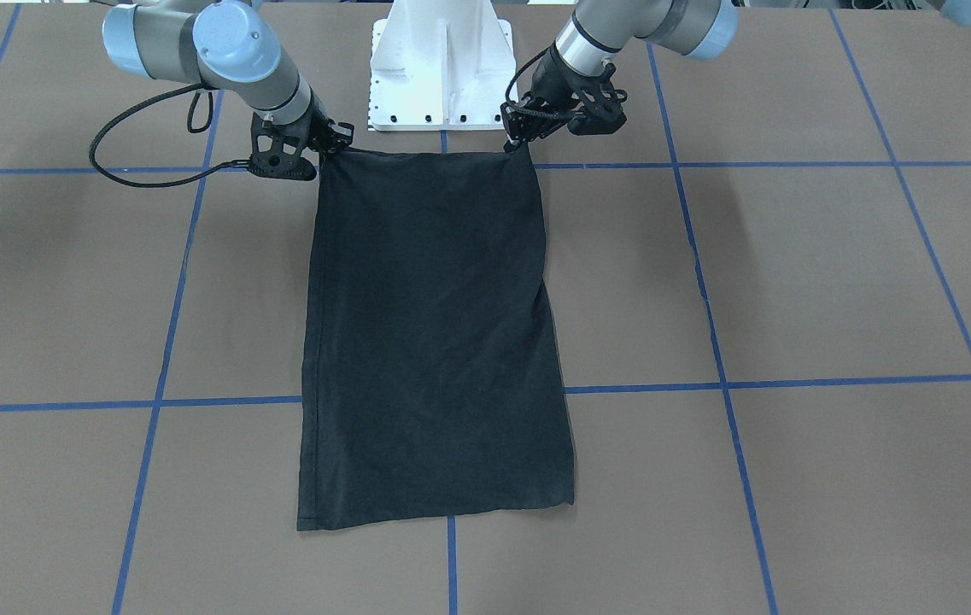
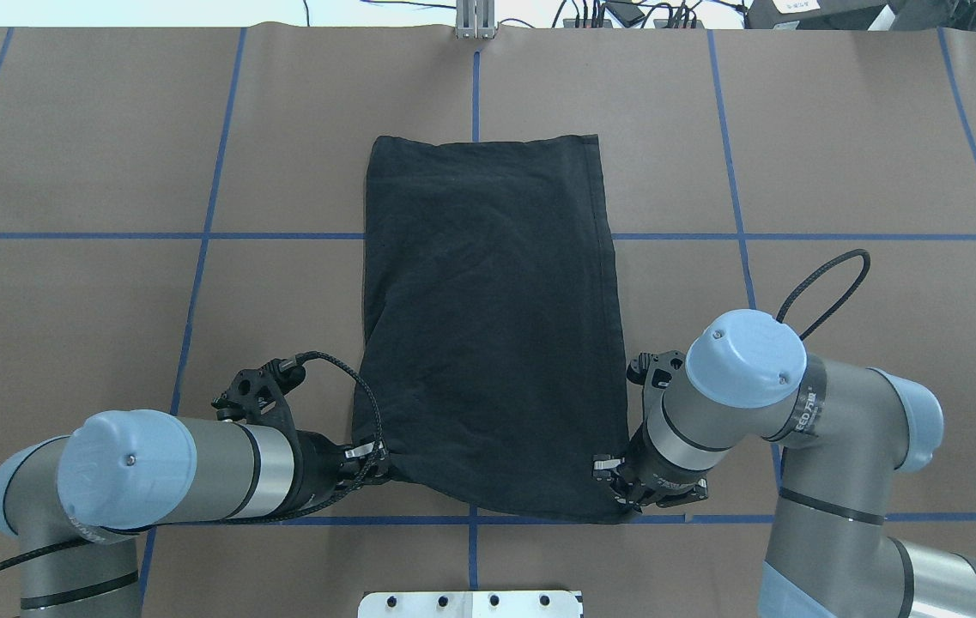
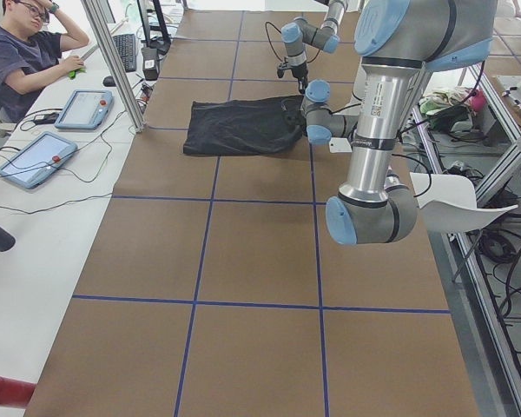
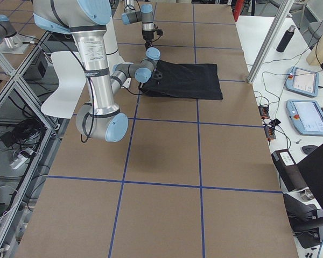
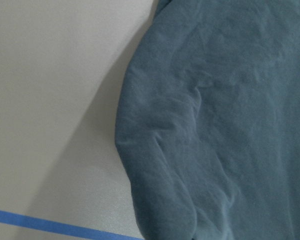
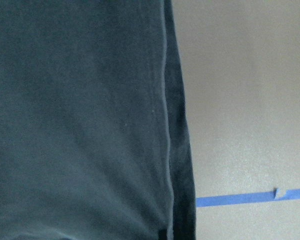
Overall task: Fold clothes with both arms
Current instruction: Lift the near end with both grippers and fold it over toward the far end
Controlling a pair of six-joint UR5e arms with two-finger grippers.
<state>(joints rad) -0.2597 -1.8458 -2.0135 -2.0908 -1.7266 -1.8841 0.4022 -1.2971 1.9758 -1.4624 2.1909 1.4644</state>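
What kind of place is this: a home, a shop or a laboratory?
Most likely a robotics laboratory. The left arm and right arm hold a black T-shirt on a table gridded with blue tape, touchscreen pendants lie on a side bench, and a person sits there.

Seen from my remote station: brown counter (image 1: 792, 282) ruled into squares by blue tape lines (image 1: 792, 382). A white pedestal base (image 1: 441, 68) stands at its robot-side edge. A seated person (image 3: 17, 61) is beside a teach pendant (image 3: 82, 109) and a second pendant (image 3: 35, 158). A white chair (image 3: 456, 201) stands behind the counter.
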